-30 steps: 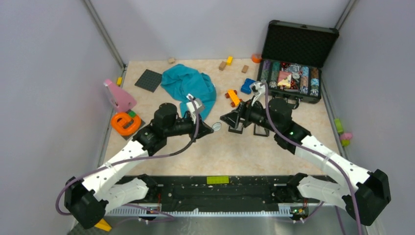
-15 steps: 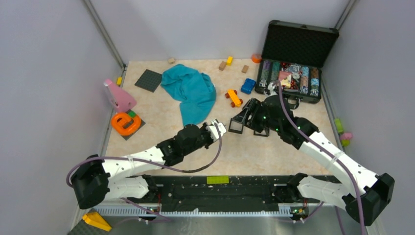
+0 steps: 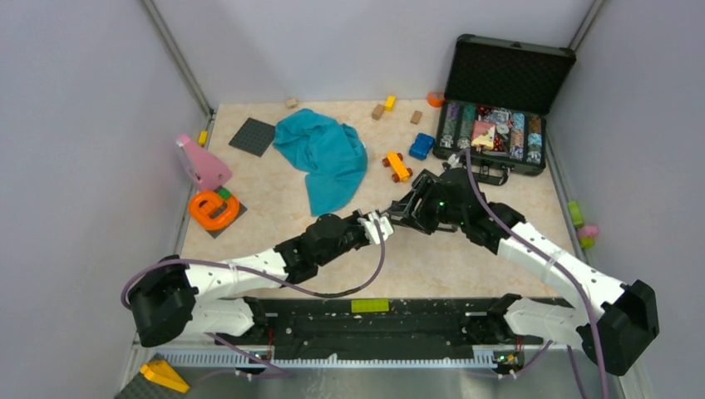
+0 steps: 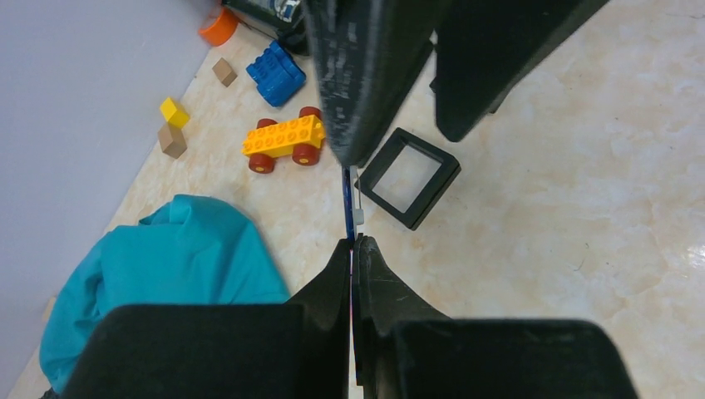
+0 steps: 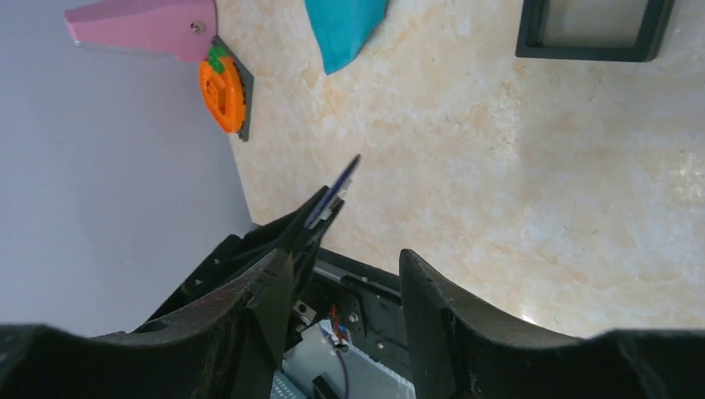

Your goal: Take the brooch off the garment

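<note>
Left gripper [image 3: 384,223] is clenched tight over the middle of the table [image 3: 465,266], and the right gripper [image 3: 405,212] is nose to nose with it, jaws standing apart! Biggest soft thing out there, the teal garment [image 3: 324,154], lies crumpled at the back left, well apart from both grippers. Down a size: a black square frame [image 4: 409,176] flat on the table just beneath them, a yellow toy car [image 4: 285,140] beyond it. And the tiniest of all, the brooch [image 4: 348,204]: blue, edge-on, pinched in the left fingertips, off the garment, its far edge right at one of the right fingers [image 4: 357,100].
</note>
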### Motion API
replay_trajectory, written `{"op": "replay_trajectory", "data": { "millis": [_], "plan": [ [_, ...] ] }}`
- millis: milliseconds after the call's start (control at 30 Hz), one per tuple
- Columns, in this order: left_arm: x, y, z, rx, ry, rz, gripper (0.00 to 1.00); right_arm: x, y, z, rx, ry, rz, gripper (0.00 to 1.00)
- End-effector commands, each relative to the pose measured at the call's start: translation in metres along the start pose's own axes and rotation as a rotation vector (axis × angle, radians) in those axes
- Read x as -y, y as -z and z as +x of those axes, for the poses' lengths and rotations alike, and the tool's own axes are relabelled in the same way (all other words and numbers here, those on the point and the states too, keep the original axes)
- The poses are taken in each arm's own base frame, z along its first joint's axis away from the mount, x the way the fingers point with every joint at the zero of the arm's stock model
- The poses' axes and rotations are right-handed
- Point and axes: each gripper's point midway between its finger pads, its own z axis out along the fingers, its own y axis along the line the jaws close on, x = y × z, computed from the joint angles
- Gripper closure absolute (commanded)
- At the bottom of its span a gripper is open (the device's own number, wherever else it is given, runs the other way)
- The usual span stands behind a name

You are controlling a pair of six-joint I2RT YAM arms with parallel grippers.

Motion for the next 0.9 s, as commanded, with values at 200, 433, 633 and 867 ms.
{"op": "replay_trajectory", "data": {
  "millis": [200, 433, 633, 867],
  "plan": [
    [0.003, -0.007, -0.022, 0.069, -0.035, 0.024, 1.00, -0.025, -0.009, -0.006, 0.001, -0.051, -0.103, 0.53],
    [0.006, -0.009, -0.025, 0.079, -0.038, 0.036, 1.00, -0.020, -0.012, -0.007, 0.012, -0.057, -0.084, 0.62],
    [0.006, -0.008, -0.025, 0.082, -0.048, 0.028, 1.00, -0.014, -0.018, -0.006, 0.012, -0.065, -0.065, 0.70],
    [0.007, -0.006, -0.025, 0.086, -0.055, 0.034, 1.00, -0.013, -0.021, -0.007, 0.015, -0.067, -0.066, 0.89]
  ]
}}
